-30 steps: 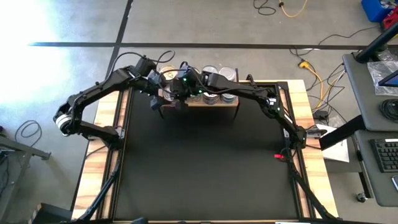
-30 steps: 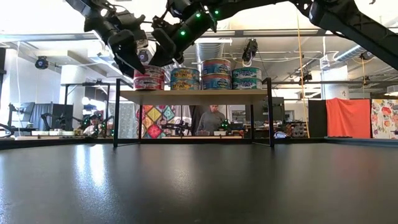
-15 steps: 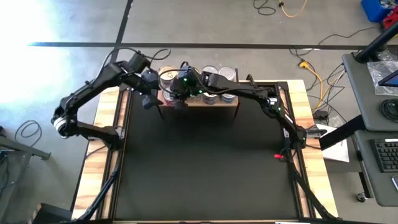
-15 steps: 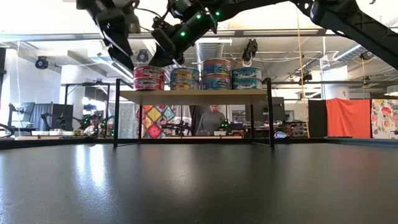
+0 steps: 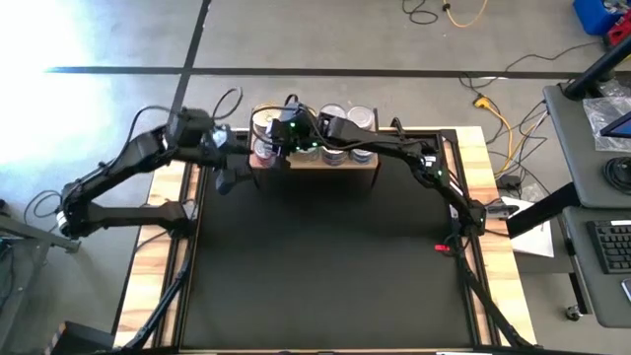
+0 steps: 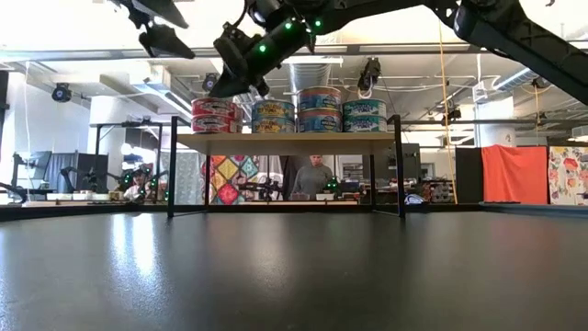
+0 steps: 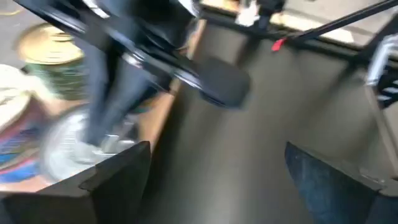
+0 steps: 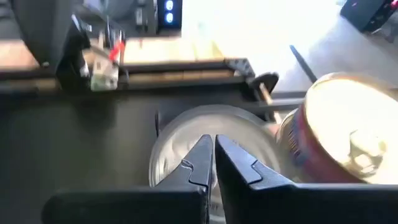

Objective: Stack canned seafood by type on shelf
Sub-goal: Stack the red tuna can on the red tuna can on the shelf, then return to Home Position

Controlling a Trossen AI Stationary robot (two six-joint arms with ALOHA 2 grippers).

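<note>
The shelf (image 6: 285, 141) is a light-wood board on dark legs at the table's far edge. It carries stacked tins (image 6: 320, 108), with a red-labelled stack (image 6: 213, 115) at its left end. My right gripper (image 6: 220, 87) hangs shut just above that left stack. In the right wrist view its tips (image 8: 213, 158) are over a silver lid (image 8: 180, 134), beside a red tin (image 8: 339, 143). My left gripper (image 5: 225, 176) is open, off the shelf's left end and high above the table (image 6: 165, 32). It holds nothing (image 7: 217, 180). My right gripper points its shut fingers (image 8: 202, 155) down from above at the silver lid of the tin at the shelf's left end. I cannot tell whether the tips touch the lid.
The black tabletop (image 5: 325, 256) in front of the shelf is bare, with a wooden rim (image 5: 158, 247) around it. The right arm (image 5: 414, 158) lies along the shelf's near side. People and stands show in the room behind the shelf (image 6: 317, 175).
My left gripper has drawn back from the shelf's left end, rising and moving toward the table's left and near edges. My right gripper has shifted a little toward the left end of the shelf and stayed shut.
</note>
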